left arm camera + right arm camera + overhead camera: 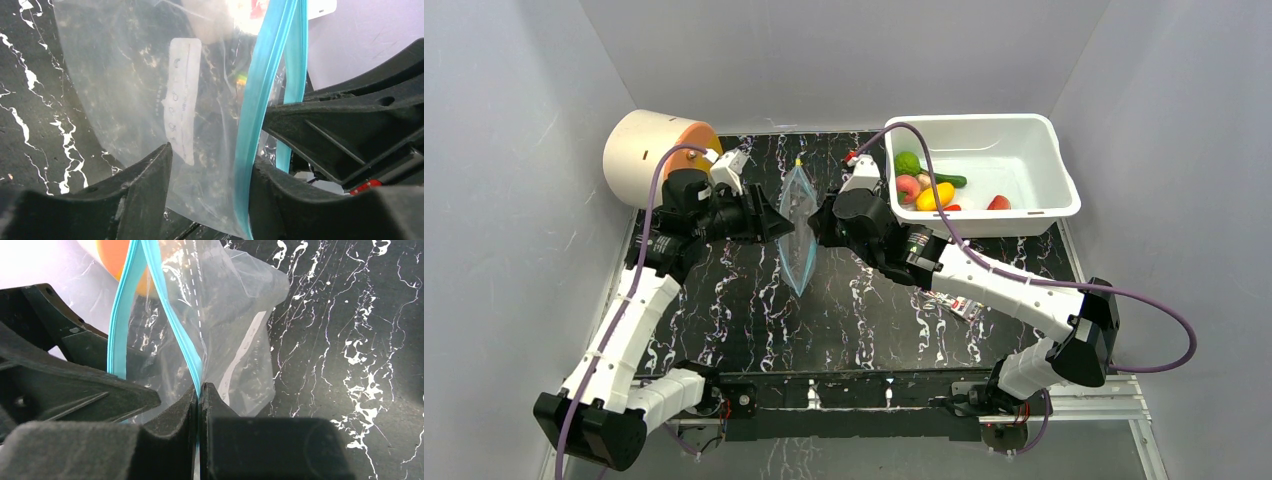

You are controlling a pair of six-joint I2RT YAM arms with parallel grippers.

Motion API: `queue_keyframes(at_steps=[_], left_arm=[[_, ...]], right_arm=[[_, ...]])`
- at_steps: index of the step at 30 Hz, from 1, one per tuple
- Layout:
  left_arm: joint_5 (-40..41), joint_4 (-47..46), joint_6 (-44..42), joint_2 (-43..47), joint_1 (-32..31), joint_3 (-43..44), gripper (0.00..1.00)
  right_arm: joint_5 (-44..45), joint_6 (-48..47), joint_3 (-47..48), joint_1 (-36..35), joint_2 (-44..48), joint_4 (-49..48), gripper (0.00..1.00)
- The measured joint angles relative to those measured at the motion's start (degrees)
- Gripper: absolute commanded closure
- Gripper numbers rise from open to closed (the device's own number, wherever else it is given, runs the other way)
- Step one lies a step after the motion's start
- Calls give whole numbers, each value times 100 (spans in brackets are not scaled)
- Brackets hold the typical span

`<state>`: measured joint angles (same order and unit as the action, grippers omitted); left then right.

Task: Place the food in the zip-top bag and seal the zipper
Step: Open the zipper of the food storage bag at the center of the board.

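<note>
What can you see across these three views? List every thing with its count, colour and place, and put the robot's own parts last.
zip-top bag: one, clear, held up over the middle of the table
zipper: one, blue-teal, along the bag's mouth, its two sides parted
food: several pieces, green, pink, yellow, red, inside the bin
bin: one, white, far right
tub: one, cream with orange inside, on its side, far left
printed packet: one, white and red, partly under the right arm
table: one, black with white veins
left gripper: one, black, open, bag between its fingers
right gripper: one, black, shut on the zipper
</note>
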<state>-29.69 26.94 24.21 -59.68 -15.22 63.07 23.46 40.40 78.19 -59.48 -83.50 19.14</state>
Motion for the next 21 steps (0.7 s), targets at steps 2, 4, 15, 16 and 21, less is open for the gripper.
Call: queue_keyframes(at_steps=[2,4,15,16,21], left_arm=[[17,-37,7,-13,0,-24,82],[74,-33,-20,-24,0,-28,96],[1567,133,-741,153,-22,111,100],[1576,122,-791,157,-57,111,100],[1709,-22,-1010,155,-68,111,100]], right_arm=[[11,61,-2,2,0,-55,100],[22,105,-13,2,0,-101,100],[337,199,-1062,407,516,249,100],[337,201,-1073,415,533,258,100],[190,173,-1071,391,509,190,89]])
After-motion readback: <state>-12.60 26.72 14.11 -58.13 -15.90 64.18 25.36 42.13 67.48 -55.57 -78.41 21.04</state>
